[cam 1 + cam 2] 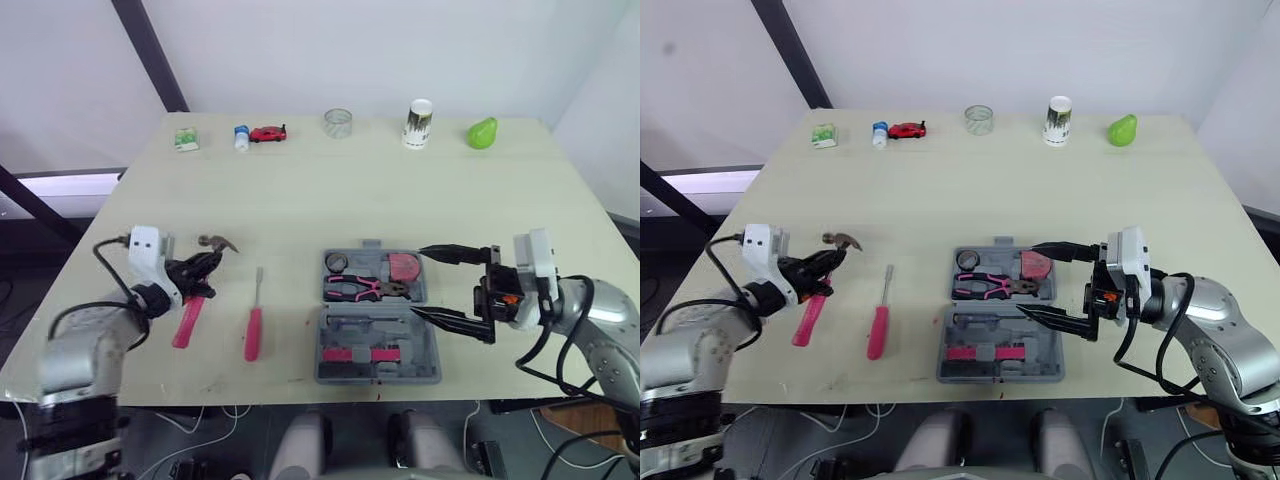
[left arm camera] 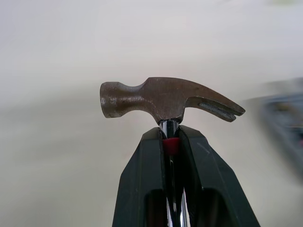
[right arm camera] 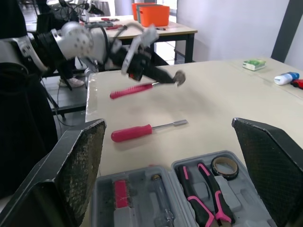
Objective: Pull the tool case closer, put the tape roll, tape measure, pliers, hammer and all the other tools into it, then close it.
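The tool case point(image 1: 378, 372) lies open near my edge of the surface point(image 1: 300, 200). Its near half holds small bits point(image 1: 352, 354) I cannot make out; its far half holds pliers point(image 1: 362, 289), tape roll point(image 1: 337, 262) and tape measure point(image 1: 404, 266). My right gripper point(image 1: 418, 281) gapes wide, empty, beside it. My left gripper point(image 2: 171, 132) pinches the hammer point(image 2: 161, 97) under its head, handle pointing toward me.

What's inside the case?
The case holds tape roll, pliers, tape measure in the far half; a pink piece in the near half. Anything under them is covered.
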Controlling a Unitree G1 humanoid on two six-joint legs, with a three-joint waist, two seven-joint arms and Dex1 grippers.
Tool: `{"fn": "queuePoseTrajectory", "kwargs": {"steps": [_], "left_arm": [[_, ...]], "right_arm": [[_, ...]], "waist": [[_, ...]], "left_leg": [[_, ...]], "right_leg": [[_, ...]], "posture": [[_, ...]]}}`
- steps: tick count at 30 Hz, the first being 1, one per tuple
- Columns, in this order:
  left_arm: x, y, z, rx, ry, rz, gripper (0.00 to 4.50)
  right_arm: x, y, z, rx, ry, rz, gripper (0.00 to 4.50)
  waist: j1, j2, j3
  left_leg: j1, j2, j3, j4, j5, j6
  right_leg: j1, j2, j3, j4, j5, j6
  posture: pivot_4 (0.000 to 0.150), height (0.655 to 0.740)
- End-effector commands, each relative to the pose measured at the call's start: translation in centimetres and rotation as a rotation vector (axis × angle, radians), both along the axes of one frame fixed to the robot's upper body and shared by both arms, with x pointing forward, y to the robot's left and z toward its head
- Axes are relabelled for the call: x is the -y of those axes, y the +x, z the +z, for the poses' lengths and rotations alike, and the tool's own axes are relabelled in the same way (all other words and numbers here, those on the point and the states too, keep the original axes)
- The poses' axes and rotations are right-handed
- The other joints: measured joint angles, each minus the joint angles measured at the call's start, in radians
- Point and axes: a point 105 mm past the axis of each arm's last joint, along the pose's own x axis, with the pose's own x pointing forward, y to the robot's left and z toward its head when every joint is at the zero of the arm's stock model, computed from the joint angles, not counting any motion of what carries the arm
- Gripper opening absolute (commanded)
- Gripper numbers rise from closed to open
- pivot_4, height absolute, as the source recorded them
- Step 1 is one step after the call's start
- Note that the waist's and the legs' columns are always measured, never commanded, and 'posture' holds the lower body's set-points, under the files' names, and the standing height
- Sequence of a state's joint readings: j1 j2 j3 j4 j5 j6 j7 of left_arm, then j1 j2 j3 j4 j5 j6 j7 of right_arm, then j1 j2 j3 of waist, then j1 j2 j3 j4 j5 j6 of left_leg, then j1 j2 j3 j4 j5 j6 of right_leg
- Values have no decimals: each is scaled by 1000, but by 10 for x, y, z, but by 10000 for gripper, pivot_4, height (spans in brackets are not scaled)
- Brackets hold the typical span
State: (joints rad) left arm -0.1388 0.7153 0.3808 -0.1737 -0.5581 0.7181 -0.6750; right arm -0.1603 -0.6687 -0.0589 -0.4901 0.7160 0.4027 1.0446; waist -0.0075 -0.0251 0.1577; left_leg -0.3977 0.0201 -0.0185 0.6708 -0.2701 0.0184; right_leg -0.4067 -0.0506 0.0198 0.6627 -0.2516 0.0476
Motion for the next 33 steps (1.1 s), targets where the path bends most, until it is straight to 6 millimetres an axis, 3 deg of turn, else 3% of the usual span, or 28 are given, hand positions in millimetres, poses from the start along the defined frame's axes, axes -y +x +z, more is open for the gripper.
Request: {"fn": "queuePoseTrajectory", "kwargs": {"steps": [1,9,17,26,33], "left_arm": [[54,-20,22,40,119,-305,395],[133,-34,16,8,324,-623,395],[179,-23,-1,-131,419,-755,395],[235,-33,-22,-221,533,-923,395],[262,-40,-38,-320,645,-956,395]], "right_arm": [[17,-3,11,36,-17,-26,45000],[51,-20,8,-21,-109,-125,45000],[71,-34,7,-70,-202,-189,45000],[97,-39,-2,-105,-279,-227,45000],[104,-40,-5,-98,-285,-270,45000]], "waist": [[3,0,0],[11,1,1],[11,1,1],[18,1,2],[20,1,2]], "left_leg": [[0,0,0,0,0,0],[0,-2,2,0,0,0],[0,-3,2,1,0,0],[0,-4,6,2,0,1],[0,-4,7,3,0,1]], "right_leg": [[0,0,0,0,0,0],[0,2,2,0,0,0],[1,5,3,0,0,1],[1,5,3,0,0,1],[2,6,4,0,0,1]], "posture": [[1500,7400],[1500,7400],[1500,7400],[1500,7400],[1500,7400]]}}
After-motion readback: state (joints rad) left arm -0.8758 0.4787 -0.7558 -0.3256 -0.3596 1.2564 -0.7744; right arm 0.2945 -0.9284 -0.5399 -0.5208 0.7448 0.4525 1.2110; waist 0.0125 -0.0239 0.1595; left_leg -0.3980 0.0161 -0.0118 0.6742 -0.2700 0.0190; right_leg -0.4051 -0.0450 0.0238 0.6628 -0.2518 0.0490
